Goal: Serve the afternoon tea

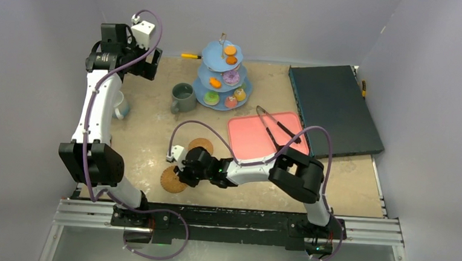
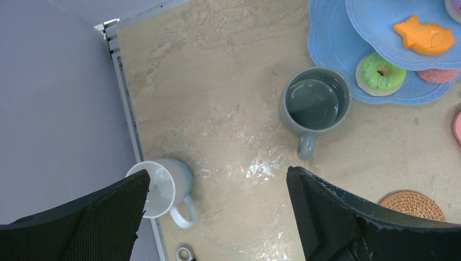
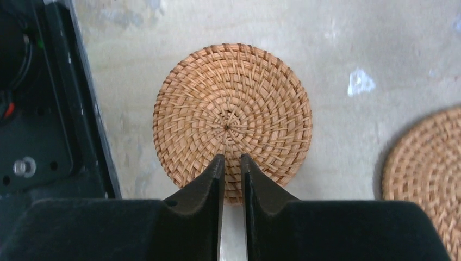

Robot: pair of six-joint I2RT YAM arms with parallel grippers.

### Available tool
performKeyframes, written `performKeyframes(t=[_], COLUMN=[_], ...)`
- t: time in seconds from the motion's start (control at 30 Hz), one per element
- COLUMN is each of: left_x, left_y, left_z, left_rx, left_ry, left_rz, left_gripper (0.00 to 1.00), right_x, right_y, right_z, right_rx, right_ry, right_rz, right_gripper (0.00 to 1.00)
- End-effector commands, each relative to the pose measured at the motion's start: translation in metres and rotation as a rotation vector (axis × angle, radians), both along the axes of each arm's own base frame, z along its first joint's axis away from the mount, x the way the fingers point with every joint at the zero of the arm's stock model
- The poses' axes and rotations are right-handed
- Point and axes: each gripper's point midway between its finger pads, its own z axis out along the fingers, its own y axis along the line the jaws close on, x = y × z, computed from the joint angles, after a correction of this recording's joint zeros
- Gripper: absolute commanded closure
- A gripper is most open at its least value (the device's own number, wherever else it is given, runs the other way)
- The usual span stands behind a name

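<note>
stand: I see it back centre
mug 1: just left of stand
mug 2: far left
near coaster: before far coaster
tray: right, tongs on it

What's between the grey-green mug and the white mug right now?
Nothing: just bare tabletop separates the grey-green mug and the white mug, clearest in the left wrist view.

White arm links, black joints, purple cables.

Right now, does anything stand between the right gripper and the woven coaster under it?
Nothing visible does. The right gripper has its nearly closed jaws over the woven coaster.
</note>
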Motion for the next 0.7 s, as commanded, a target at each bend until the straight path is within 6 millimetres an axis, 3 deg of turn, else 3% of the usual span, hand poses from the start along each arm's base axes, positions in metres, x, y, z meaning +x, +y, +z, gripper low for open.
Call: performKeyframes(t=[0.0,0.13,0.33,0.4,0.53,0.67], left_x=[-0.005,-0.006,-0.009,-0.01,-0.012,-0.017], left_y=[0.007,0.008,0.009,0.008,0.006,-0.008], left_z=[0.025,0.025,0.018,0.016,0.007,-0.01], left_rx=[0.016,0.021,0.026,0.026,0.018,-0.03], left_ry=[-0.055,-0.054,-0.027,-0.019,0.0,0.056], left_rz=[0.023,0.023,0.021,0.019,0.007,-0.063], left_gripper=[0.03,0.03,0.03,0.03,0.03,0.04], right_x=[0.018,0.051,0.11,0.114,0.108,0.091], right_y=[0.019,0.04,0.056,0.062,0.072,0.062], right_z=[-0.013,-0.016,0.002,0.016,0.045,0.078], right_rx=[-0.018,-0.016,0.055,0.093,0.171,0.243], right_ry=[-0.023,-0.085,-0.106,-0.12,-0.136,-0.084], right_rz=[-0.075,-0.171,-0.316,-0.314,-0.245,-0.223], right_gripper=[0.8,0.83,0.85,0.84,0.72,0.63])
